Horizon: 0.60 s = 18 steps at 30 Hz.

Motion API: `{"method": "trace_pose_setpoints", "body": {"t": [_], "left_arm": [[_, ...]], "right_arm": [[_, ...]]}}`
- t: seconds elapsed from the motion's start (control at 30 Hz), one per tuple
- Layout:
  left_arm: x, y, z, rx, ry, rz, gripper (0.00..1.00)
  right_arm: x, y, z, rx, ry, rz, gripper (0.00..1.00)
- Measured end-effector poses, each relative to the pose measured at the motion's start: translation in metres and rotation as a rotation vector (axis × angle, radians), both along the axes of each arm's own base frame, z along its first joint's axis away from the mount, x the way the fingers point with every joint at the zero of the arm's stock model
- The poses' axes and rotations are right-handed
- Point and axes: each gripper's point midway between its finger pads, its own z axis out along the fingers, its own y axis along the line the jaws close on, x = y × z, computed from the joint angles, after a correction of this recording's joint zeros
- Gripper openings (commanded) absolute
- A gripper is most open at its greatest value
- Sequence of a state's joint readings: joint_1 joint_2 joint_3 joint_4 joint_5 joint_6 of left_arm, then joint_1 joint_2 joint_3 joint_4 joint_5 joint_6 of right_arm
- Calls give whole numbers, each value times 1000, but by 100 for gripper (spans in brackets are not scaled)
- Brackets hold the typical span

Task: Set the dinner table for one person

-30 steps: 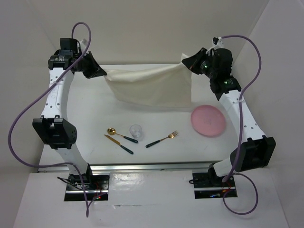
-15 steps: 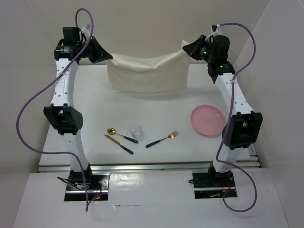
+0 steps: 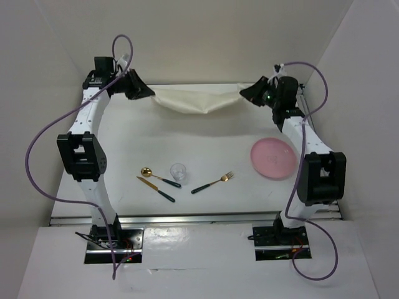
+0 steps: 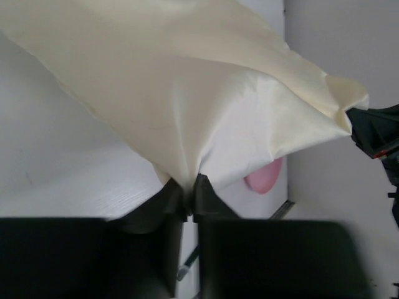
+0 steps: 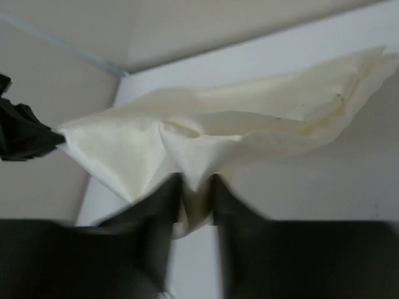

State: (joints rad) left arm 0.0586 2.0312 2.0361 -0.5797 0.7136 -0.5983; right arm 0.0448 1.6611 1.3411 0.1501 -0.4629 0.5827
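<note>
A cream cloth mat (image 3: 193, 99) sags between my two grippers over the far edge of the white dinner table (image 3: 118, 146). My left gripper (image 3: 149, 94) is at the mat's left corner. In the left wrist view this gripper (image 4: 190, 187) is shut on a bunched corner of the mat (image 4: 206, 93). My right gripper (image 3: 244, 93) is at the mat's right corner. In the blurred right wrist view it (image 5: 198, 187) has parted fingers, with the mat's corner (image 5: 199, 159) lying loosely between them.
A pink plate (image 3: 273, 158) lies on the right of the table. Nearer the front are a gold spoon (image 3: 159, 177), a knife (image 3: 156, 188), a clear glass (image 3: 179, 172) and a fork (image 3: 212, 182). Walls close in behind and on both sides.
Both arms have come lower, so the mat now hangs low and slack near the far edge instead of hanging tall. The right fingers have parted.
</note>
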Motion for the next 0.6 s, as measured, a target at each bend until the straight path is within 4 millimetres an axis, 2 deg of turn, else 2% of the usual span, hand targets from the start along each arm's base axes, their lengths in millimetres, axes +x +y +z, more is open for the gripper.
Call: {"method": "trace_pose_setpoints", "body": {"t": [0.03,0.07,0.13,0.17,0.23,0.3,0.37,0.5,0.53,0.6], "left_arm": [[-9,0,-16,8,42,-5,52],[-19,1,-34,17,89,-4,59],[-39,5,-75,44,220,8,74],[-48,9,-95,65,290,23,76],[-64,20,-123,114,397,63,76],[-73,33,-138,177,459,108,76],[-73,43,-138,220,461,144,74],[-64,57,-128,293,423,205,57],[-63,58,-125,304,412,210,44],[-63,55,-123,331,399,211,37]], "right_arm": [[-14,0,-19,4,47,2,74],[-26,0,-37,-1,78,3,85],[-57,-1,-81,-7,187,3,100],[-72,-1,-101,-14,241,-1,100],[-99,-6,-133,-32,344,-29,100],[-117,-15,-147,-52,404,-77,100],[-124,-23,-141,-70,402,-125,95],[-118,-35,-110,-97,325,-211,76],[-114,-36,-105,-105,314,-223,58],[-108,-35,-103,-127,311,-235,38]]}}
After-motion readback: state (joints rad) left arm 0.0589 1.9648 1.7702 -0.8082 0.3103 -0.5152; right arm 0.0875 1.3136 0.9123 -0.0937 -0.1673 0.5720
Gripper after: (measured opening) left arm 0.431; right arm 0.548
